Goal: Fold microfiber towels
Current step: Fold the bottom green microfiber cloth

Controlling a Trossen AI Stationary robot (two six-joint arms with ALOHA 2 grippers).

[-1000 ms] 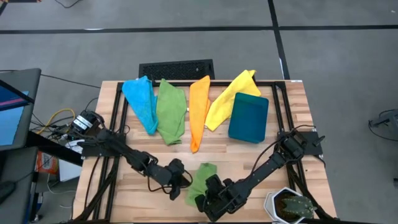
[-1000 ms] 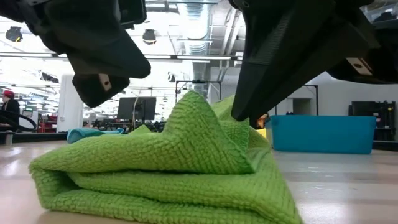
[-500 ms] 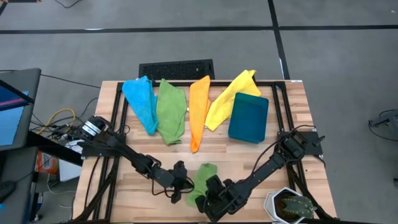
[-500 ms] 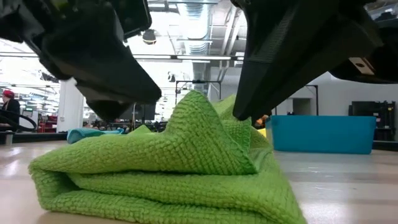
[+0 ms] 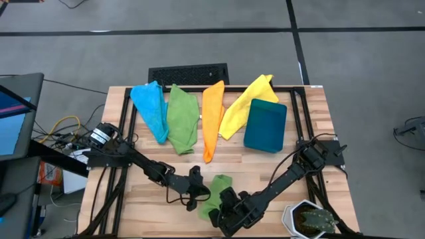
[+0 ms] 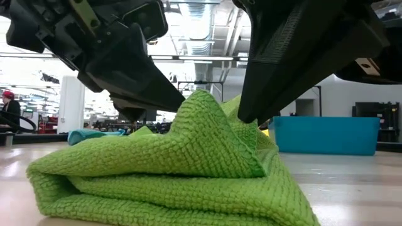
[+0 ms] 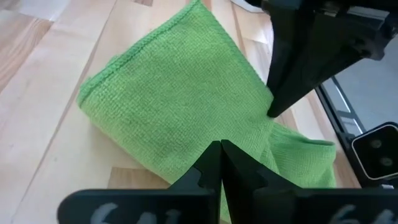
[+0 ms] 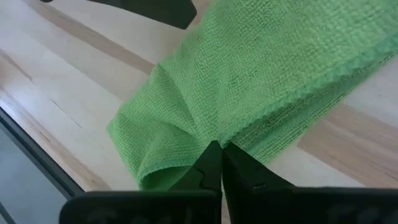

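A small folded green towel (image 5: 220, 182) lies near the table's front edge, flat except for a raised peak (image 6: 201, 100). My right gripper (image 5: 223, 200) is shut on that towel. My left gripper (image 5: 197, 193) is shut, its tips (image 7: 221, 146) low over the towel's left part. Along the far side lie a light blue towel (image 5: 151, 108), a green towel (image 5: 182, 119), an orange towel (image 5: 212, 123) and a yellow towel (image 5: 243, 106), each loosely bunched lengthwise. My right gripper pinches a small tuck of the towel's upper layer (image 8: 198, 127) between its two fingertips, slanting down from the near right. Creases run out from the pinch and the cloth rises in a peak there, while the rest lies on the table. My left gripper has its shut tips at the towel's top surface (image 7: 205, 134), coming in low from the left. Whether they touch the cloth, I cannot tell.
A dark teal bin (image 5: 265, 125) stands at the back right, partly on the yellow towel. A potted plant (image 5: 312, 219) sits at the near right corner. Black frame rails (image 5: 123, 123) run along the table's sides, and a keyboard (image 5: 188, 73) lies past the far edge.
My left gripper has moved right and down toward the folded green towel, rolling about its own axis, and stays shut. Its tips now stand close beside the towel's peak.
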